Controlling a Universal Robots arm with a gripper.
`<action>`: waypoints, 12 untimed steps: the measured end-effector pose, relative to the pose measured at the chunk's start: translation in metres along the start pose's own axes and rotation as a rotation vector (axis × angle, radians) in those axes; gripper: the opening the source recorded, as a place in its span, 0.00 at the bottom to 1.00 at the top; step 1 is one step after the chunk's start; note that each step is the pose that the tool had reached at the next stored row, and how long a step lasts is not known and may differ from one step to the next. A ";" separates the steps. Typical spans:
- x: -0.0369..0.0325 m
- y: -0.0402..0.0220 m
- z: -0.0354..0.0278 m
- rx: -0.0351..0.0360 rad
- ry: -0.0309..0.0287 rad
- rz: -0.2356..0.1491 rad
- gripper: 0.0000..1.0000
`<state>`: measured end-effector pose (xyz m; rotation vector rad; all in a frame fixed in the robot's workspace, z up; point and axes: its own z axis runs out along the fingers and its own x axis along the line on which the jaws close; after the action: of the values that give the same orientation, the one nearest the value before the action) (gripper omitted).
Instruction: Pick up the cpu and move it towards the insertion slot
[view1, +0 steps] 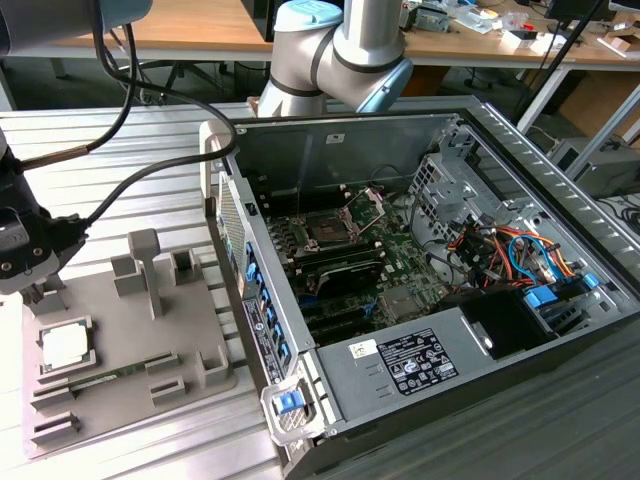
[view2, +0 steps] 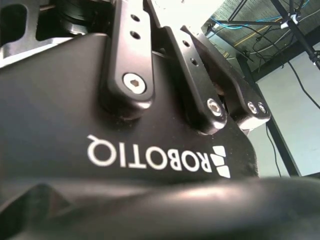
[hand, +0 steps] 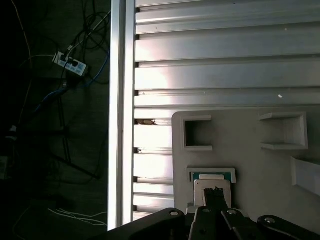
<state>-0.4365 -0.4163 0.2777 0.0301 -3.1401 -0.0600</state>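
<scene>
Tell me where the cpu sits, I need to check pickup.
At the exterior view's left, the cpu lies on the grey fixture plate, beside the open computer case.

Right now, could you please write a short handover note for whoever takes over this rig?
Gripper: hangs just above the grey fixture plate at the exterior view's left, close to the cpu; the first wrist view looks straight down on it.
Cpu: lies flat in its pocket on the plate, not lifted.
Insertion slot: inside the open computer case, with its retaining plate hinged up.
Done: gripper brought near the cpu.
Left: the pick-up and the move towards the slot.
</scene>
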 end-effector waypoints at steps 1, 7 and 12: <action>0.0000 0.0000 0.0001 0.0000 0.0000 0.000 0.11; 0.0000 -0.0006 0.0012 0.0000 0.0000 0.000 0.11; 0.0000 -0.0010 0.0020 0.0000 0.0000 0.000 0.11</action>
<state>-0.4365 -0.4172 0.2757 0.0301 -3.1401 -0.0600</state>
